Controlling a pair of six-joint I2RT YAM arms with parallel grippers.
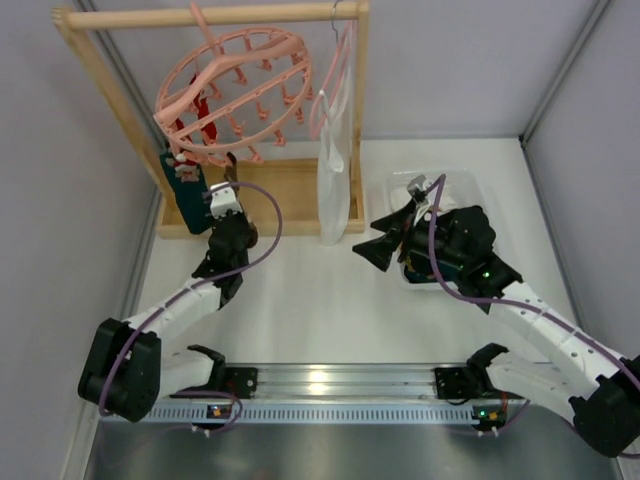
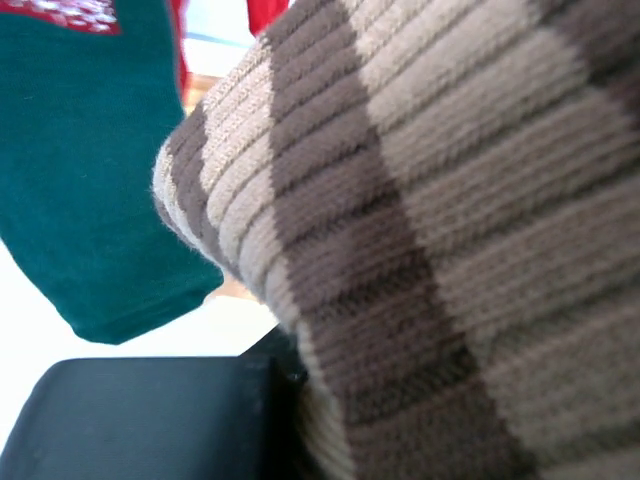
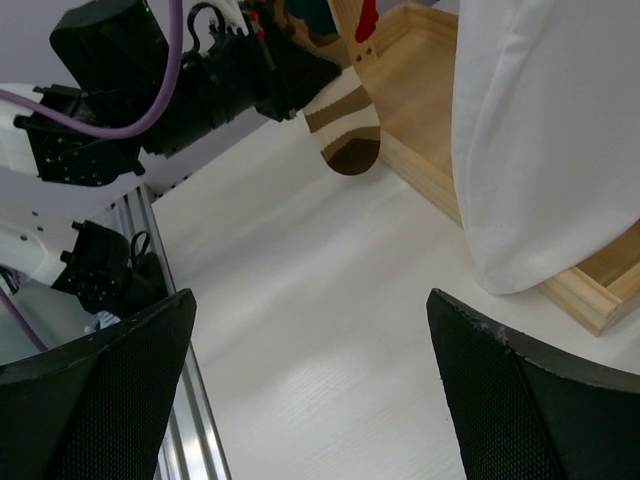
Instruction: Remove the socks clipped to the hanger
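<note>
The round salmon-pink hanger (image 1: 245, 85) hangs tilted from the wooden rail at the back left. Red socks (image 1: 195, 128) and a dark teal sock (image 1: 184, 192) hang clipped under its left side. The teal sock also shows in the left wrist view (image 2: 80, 200). My left gripper (image 1: 229, 178) reaches up under the ring and looks shut on a brown and beige striped sock (image 2: 430, 240), which fills its wrist view. That sock also shows in the right wrist view (image 3: 345, 125), hanging toe down. My right gripper (image 1: 385, 243) (image 3: 320, 390) is wide open and empty above the table's middle.
A long white cloth (image 1: 333, 180) hangs from a slim pink clothes hanger on the right of the wooden frame (image 1: 290, 190). A white bin (image 1: 478, 192) stands at the right, behind the right arm. A metal rail (image 1: 340, 380) runs along the near edge.
</note>
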